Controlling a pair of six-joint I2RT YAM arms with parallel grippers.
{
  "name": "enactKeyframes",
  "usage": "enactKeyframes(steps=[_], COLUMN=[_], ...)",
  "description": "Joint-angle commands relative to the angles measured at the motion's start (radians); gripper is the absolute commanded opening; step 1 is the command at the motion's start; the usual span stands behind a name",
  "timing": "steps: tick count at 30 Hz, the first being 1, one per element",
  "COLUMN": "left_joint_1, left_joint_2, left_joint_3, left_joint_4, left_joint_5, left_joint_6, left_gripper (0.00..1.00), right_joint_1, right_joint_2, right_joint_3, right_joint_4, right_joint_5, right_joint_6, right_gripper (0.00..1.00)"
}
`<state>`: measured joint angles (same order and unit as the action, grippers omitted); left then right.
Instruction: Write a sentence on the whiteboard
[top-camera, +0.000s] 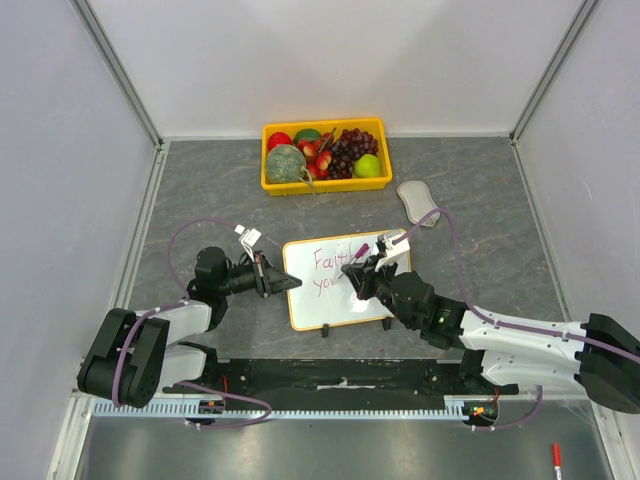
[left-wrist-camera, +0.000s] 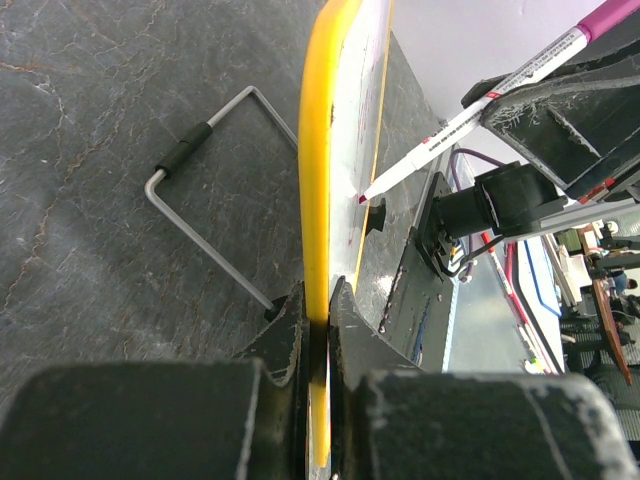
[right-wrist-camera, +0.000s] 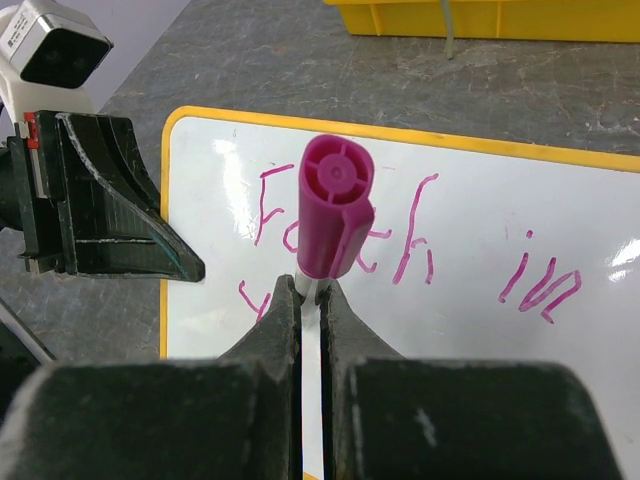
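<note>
- Beneath everything, dark grey table (top-camera: 200, 190).
- At its centre, between the two arms, whiteboard (top-camera: 320, 305) with yellow rim, seemingly propped on a wire stand (left-wrist-camera: 200, 240) behind it.
- At the far edge, well apart from the board, yellow fruit tray (top-camera: 330, 186).
- On the board's left rim, left gripper (top-camera: 285, 280), clamped tight on the yellow edge.
- Over the board's middle, right gripper (top-camera: 362, 272), pinched closed around a marker (right-wrist-camera: 335, 200): magenta cap up, tip touching the white face.
- Beyond the board's far right corner, apart from it, grey oval pad (top-camera: 417, 200).
- Across the white face, pink sentence (right-wrist-camera: 410, 250): "Faith in" on top, second line begun with "y", remainder hidden behind the fingers.
</note>
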<state>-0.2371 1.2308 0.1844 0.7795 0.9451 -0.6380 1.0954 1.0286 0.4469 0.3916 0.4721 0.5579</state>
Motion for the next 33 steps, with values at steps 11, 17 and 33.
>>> enactKeyframes(steps=[11, 17, 33], left_joint_1=[0.002, 0.002, 0.002], left_joint_2=[0.006, 0.007, 0.006], left_joint_3=[0.004, 0.004, 0.004], left_joint_4=[-0.006, -0.006, -0.006], left_joint_5=[-0.075, -0.075, -0.075], left_joint_6=[0.086, 0.084, 0.086], left_gripper=[0.02, 0.02, 0.02], right_joint_1=[-0.006, -0.009, -0.019], right_joint_2=[-0.042, -0.035, -0.022], right_joint_3=[-0.008, 0.022, 0.062], right_joint_4=[-0.060, -0.048, -0.042], right_joint_5=[0.077, 0.085, 0.091], right_joint_6=[-0.023, -0.033, -0.035], right_gripper=[0.00, 0.00, 0.00])
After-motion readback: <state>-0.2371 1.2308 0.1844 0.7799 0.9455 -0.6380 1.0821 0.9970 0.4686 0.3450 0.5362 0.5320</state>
